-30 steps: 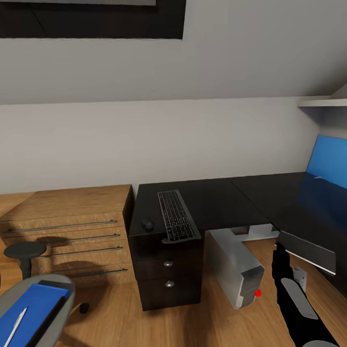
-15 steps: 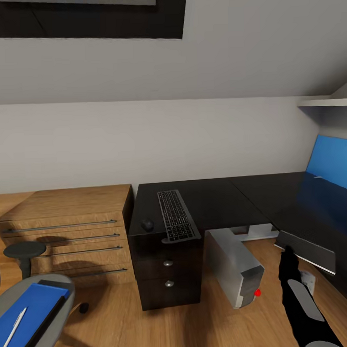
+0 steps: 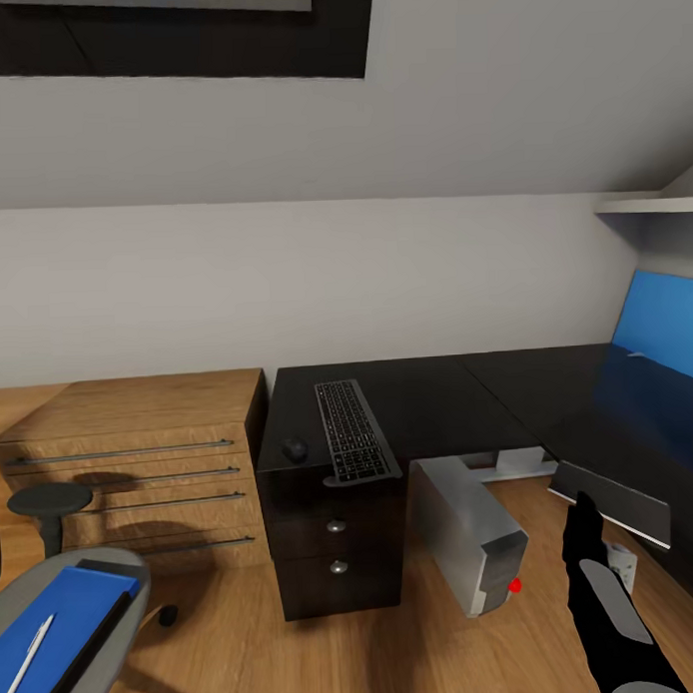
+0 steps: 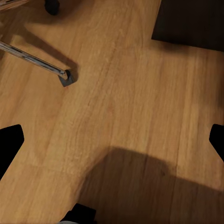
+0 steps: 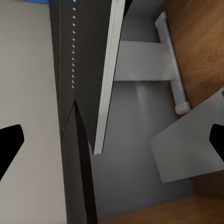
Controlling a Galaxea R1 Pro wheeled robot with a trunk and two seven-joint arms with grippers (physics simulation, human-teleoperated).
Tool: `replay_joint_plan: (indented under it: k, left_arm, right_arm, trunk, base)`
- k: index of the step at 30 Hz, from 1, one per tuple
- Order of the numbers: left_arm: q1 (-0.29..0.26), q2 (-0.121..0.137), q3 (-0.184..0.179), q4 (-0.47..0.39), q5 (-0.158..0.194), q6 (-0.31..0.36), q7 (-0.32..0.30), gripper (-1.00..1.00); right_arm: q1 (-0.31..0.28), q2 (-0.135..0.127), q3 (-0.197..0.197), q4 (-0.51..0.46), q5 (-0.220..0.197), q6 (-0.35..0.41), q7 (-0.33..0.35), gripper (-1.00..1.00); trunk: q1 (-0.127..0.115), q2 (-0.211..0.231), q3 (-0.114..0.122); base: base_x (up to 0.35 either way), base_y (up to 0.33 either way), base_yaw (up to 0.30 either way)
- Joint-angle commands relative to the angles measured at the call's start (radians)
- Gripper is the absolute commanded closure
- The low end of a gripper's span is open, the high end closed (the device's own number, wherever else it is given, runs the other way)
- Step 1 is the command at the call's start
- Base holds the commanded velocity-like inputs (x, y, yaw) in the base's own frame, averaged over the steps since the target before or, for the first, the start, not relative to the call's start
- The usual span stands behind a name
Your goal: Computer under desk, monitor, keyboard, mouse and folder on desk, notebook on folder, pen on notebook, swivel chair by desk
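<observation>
- Computer (image 3: 468,542) in the head view is standing on the floor at the desk's (image 3: 438,403) inner corner, partly under the front edge, long axis running back under the top, red button facing out. The right gripper (image 3: 586,510) is reaching toward the desk's near front edge, with the computer lying to its left; the right arm is clearly the nearer one. Whether its fingers are spread cannot be told from here.
- Same view: keyboard (image 3: 352,429) is lying lengthwise along the desk's left end, mouse (image 3: 294,449) just beside it at the left edge. Folder (image 3: 51,622) and pen (image 3: 25,662) are resting on the swivel chair (image 3: 92,635), well apart from the desk.
- Left wrist view: left gripper (image 4: 112,140) is hanging wide open over bare floor (image 4: 121,93), holding nothing; a chrome chair leg is showing nearby.
- Right wrist view: right gripper (image 5: 112,140) is spread wide and empty, looking under the desk's edge at a white leg (image 5: 158,60) and a corner of the computer, detail the head view lacks.
</observation>
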Motion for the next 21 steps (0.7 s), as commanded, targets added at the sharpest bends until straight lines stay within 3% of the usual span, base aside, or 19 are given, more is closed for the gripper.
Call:
replay_joint_plan:
  k: [1,9,21]
  left_arm:
    - [0.000,0.000,-0.003,-0.001,0.011,-0.006,0.004,-1.00]
    - [0.000,0.001,-0.003,-0.001,0.011,-0.006,0.004,-1.00]
    - [0.000,0.002,-0.003,-0.001,0.011,-0.006,0.004,-1.00]
  right_arm:
    - [0.000,0.000,0.001,-0.001,-0.007,-0.004,-0.003,-1.00]
    - [0.000,0.000,0.001,-0.002,-0.007,-0.004,-0.004,-1.00]
    - [0.000,-0.001,0.000,-0.001,-0.007,-0.004,-0.006,-1.00]
  trunk:
    - [0.000,0.000,-0.001]
    - [0.000,0.000,-0.001]
    - [0.000,0.000,-0.001]
  base:
    - [0.000,0.000,0.000]
    - [0.010,0.000,0.000]
    - [0.103,0.000,0.000]
